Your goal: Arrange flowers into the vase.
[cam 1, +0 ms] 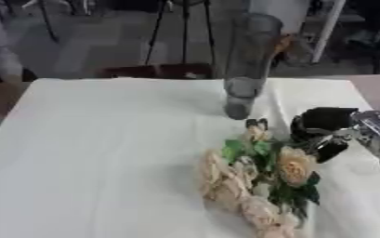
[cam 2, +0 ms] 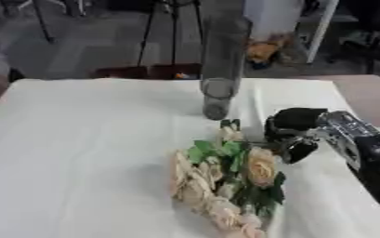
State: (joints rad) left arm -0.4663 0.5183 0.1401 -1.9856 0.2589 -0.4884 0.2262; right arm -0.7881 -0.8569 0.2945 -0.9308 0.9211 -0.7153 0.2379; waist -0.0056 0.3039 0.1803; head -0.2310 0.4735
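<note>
Flowers (cam 1: pixel 258 186) and tall vase (cam 1: pixel 248 60) block right side; table's (cam 1: pixel 87 153) left lies open.

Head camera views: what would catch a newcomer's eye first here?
First the bunch of pale peach flowers with green leaves, lying on the white table right of centre near the front edge. Next, the tall clear vase standing upright and empty at the table's far side. Then the robot's right hand, coming in from the right, its fingers curled at the bunch's upper end.
</note>
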